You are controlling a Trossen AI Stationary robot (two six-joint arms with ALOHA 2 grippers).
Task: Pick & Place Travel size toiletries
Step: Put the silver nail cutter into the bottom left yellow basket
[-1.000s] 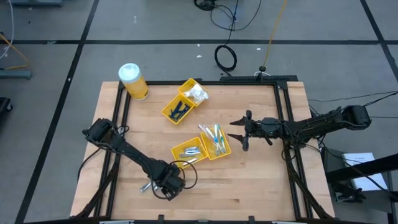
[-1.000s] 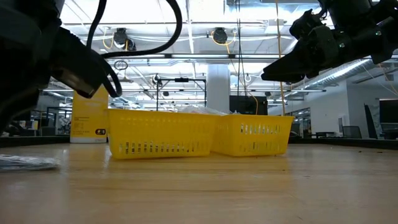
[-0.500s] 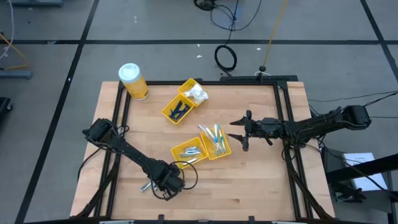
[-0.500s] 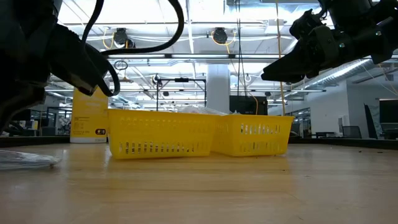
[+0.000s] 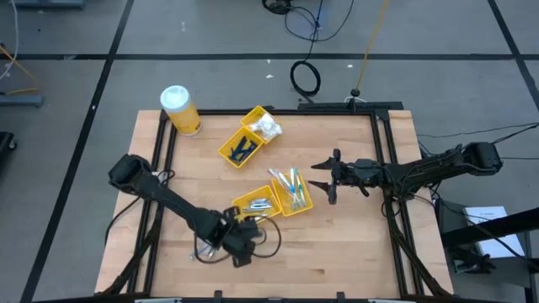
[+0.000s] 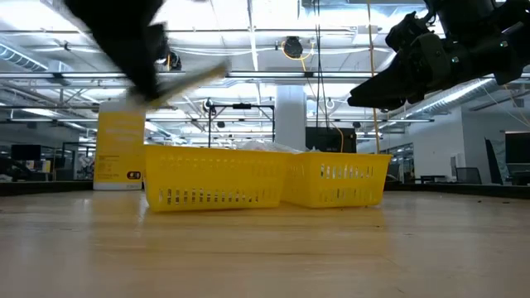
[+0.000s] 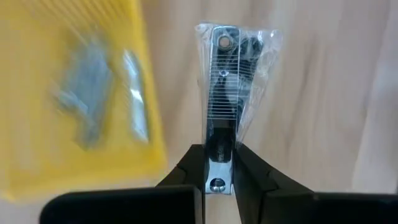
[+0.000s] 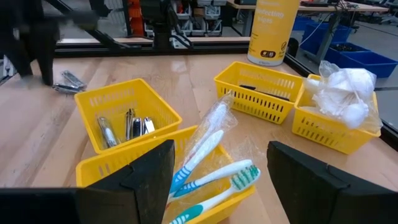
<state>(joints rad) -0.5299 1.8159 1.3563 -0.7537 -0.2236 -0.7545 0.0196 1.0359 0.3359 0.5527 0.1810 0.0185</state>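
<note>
4 yellow trays (image 5: pixel 255 203) on wood table (image 5: pixel 354 244); left gripper (image 7: pixel 219 180) clamped on wrapped clipper (image 7: pixel 222 93).

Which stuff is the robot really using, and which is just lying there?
For the job: left hand, shut on a wrapped silver clipper; more clippers; toothbrushes; white packets; dark-blue sticks.
Just lying about: yellow jar; floor cable; right hand, open, waiting.

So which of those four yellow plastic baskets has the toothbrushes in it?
The yellow basket nearest the open right gripper: colourful toothbrushes stick out of it. Its neighbour holds silver metal pieces.
</note>
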